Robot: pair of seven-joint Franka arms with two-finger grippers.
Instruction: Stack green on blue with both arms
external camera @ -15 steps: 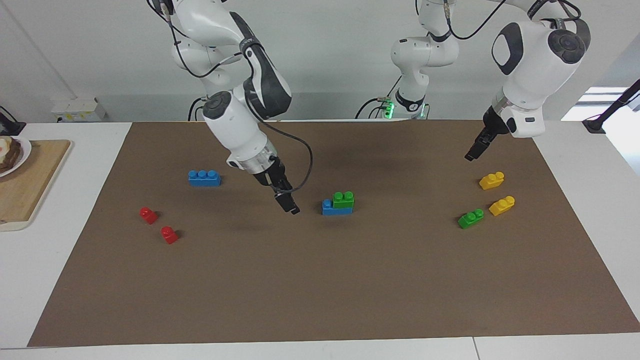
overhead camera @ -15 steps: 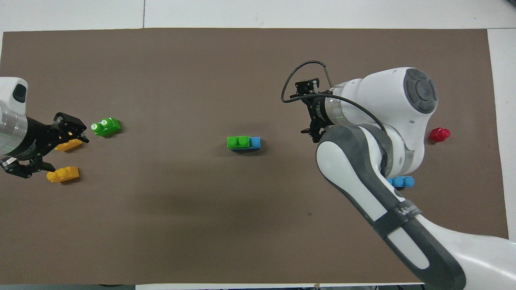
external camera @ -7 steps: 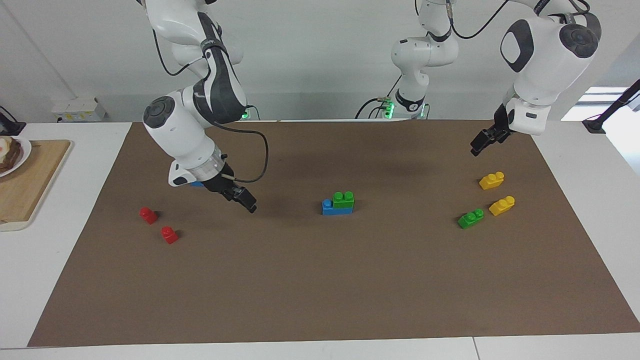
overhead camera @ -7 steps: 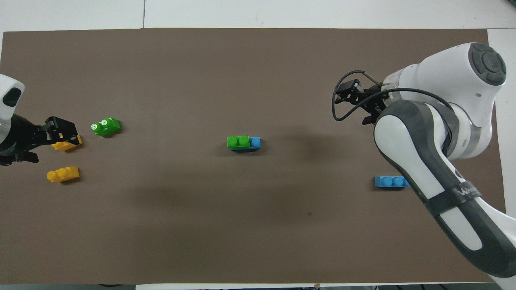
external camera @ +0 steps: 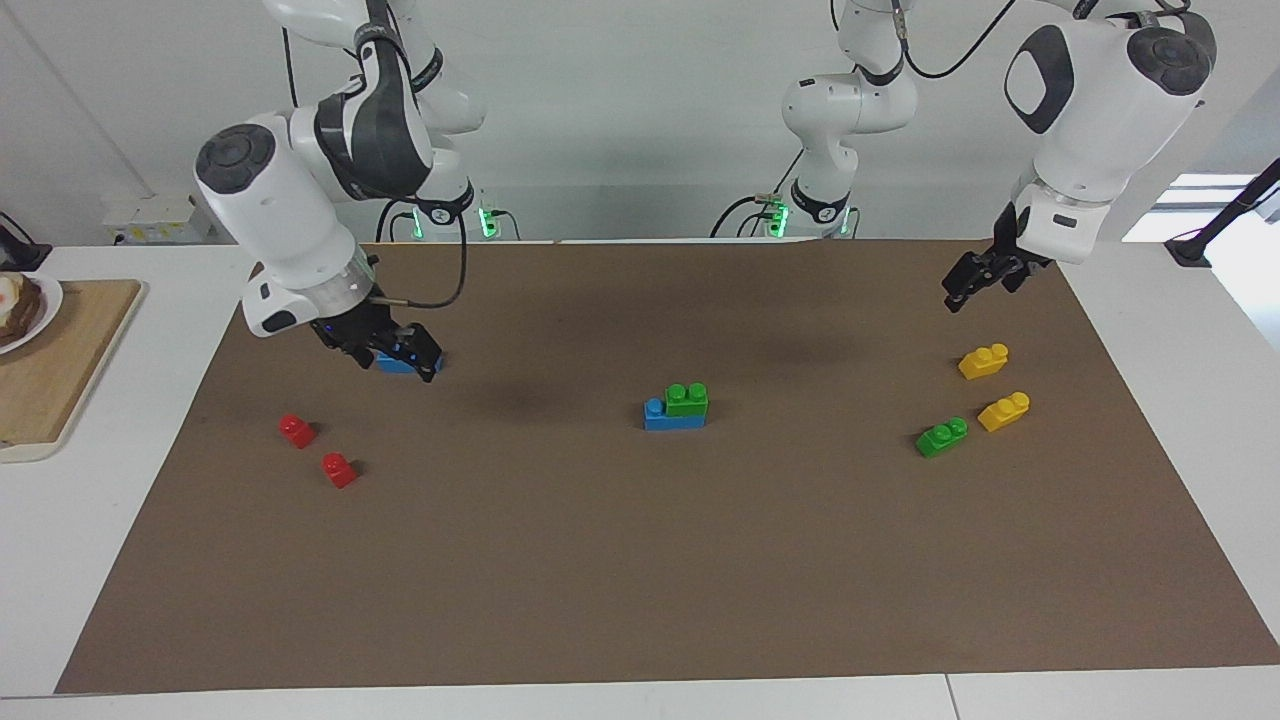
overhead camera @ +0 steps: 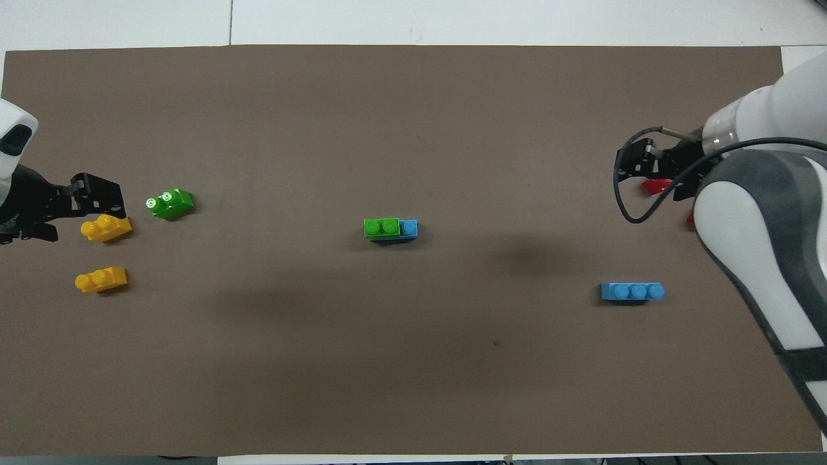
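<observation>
A green brick (external camera: 686, 398) sits on a blue brick (external camera: 660, 415) at the mat's middle, covering two of its studs; the stack also shows in the overhead view, green (overhead camera: 381, 227) on blue (overhead camera: 408, 228). A second green brick (external camera: 942, 437) (overhead camera: 169, 203) lies toward the left arm's end. A second blue brick (external camera: 400, 362) (overhead camera: 632, 291) lies toward the right arm's end. My right gripper (external camera: 390, 355) (overhead camera: 649, 173) hangs open and empty in the air there, hiding part of that blue brick in the facing view. My left gripper (external camera: 980, 282) (overhead camera: 74, 213) is open and empty above the mat near the yellow bricks.
Two yellow bricks (external camera: 983, 360) (external camera: 1003, 410) lie beside the loose green one. Two red bricks (external camera: 296, 430) (external camera: 338, 469) lie at the right arm's end. A wooden board (external camera: 60, 360) with a plate (external camera: 40, 300) sits off the brown mat (external camera: 640, 580).
My right gripper swung away from the stack to the right arm's end of the table. My left gripper turned and rose a little. No brick moved.
</observation>
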